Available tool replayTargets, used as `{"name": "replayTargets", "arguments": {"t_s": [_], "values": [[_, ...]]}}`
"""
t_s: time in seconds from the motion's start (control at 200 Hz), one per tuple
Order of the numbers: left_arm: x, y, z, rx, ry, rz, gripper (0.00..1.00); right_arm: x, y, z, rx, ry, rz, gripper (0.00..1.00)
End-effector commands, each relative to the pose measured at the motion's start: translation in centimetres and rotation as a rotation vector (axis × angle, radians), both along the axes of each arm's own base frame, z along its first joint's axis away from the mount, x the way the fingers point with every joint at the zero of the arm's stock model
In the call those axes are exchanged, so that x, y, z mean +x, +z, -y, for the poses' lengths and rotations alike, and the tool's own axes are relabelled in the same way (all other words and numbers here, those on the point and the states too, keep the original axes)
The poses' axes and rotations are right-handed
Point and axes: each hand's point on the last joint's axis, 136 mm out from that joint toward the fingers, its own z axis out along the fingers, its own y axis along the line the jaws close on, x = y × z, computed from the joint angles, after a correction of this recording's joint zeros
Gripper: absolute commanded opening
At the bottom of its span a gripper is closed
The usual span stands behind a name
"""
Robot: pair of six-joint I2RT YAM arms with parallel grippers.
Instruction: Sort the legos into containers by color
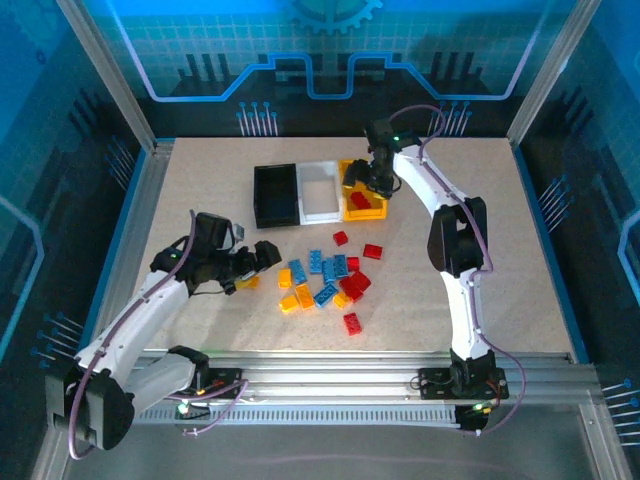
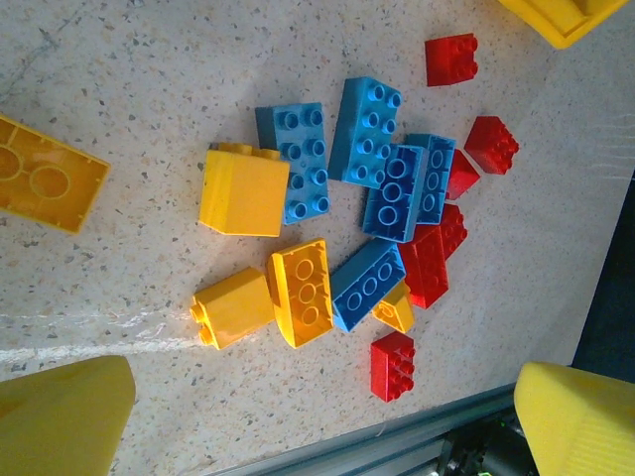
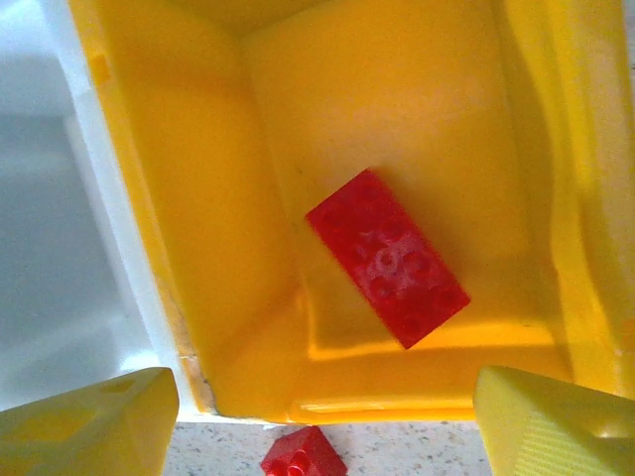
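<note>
The containers stand joined in a row at the back: a black bin (image 1: pixel 275 195), a white bin (image 1: pixel 319 190) and an orange-yellow bin (image 1: pixel 366 208). My right gripper (image 1: pixel 372 178) hovers over the orange-yellow bin (image 3: pixel 198 198), open and holding nothing. One red brick (image 3: pixel 387 258) lies on that bin's floor, and another red brick (image 3: pixel 303 454) sits on the table just outside its wall. Several red, blue and yellow legos (image 1: pixel 325 280) lie in a loose pile mid-table. My left gripper (image 1: pixel 255 265) is open just left of the pile (image 2: pixel 367 228), and a yellow brick (image 2: pixel 45 174) lies apart beside it.
An aluminium rail (image 1: pixel 350 375) runs along the near table edge, close to the lowest red brick (image 2: pixel 394 365). Frame posts and blue enclosure walls surround the table. The white bin (image 3: pixel 60 198) borders the orange-yellow one on its left.
</note>
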Motion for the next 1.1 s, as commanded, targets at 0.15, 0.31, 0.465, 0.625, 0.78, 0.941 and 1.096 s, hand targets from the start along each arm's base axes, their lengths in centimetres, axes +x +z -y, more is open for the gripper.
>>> {"name": "replayTargets", "arguments": {"t_s": [0.15, 0.31, 0.465, 0.625, 0.78, 0.941, 1.096], "values": [[0.9, 0.1, 0.8, -0.018, -0.035, 0.013, 0.99, -6.6, 4.9, 2.0, -0.133, 0.088, -0.007, 0.81], [1.3, 0.0, 1.3, -0.032, -0.049, 0.020, 0.99, -13.2, 2.6, 3.4, -0.219, 0.132, -0.130, 0.82], [1.7, -0.1, 1.9, -0.038, -0.075, 0.023, 0.99, -17.5, 0.5, 3.4, -0.256, 0.160, -0.196, 0.86], [1.7, -0.1, 2.2, -0.033, -0.089, 0.024, 0.99, -18.7, -1.7, 2.9, -0.277, 0.174, -0.240, 0.87], [1.2, -0.4, 1.9, -0.017, -0.098, -0.001, 0.99, -17.7, -3.8, 2.2, -0.257, 0.151, -0.268, 0.86], [0.6, -0.5, 1.4, 0.009, -0.095, -0.008, 0.99, -16.3, -5.2, 1.9, -0.266, 0.136, -0.276, 0.85], [0.1, -0.6, 1.1, 0.020, -0.091, -0.014, 0.99, -15.4, -6.4, 2.3, -0.280, 0.100, -0.289, 0.84]]}}
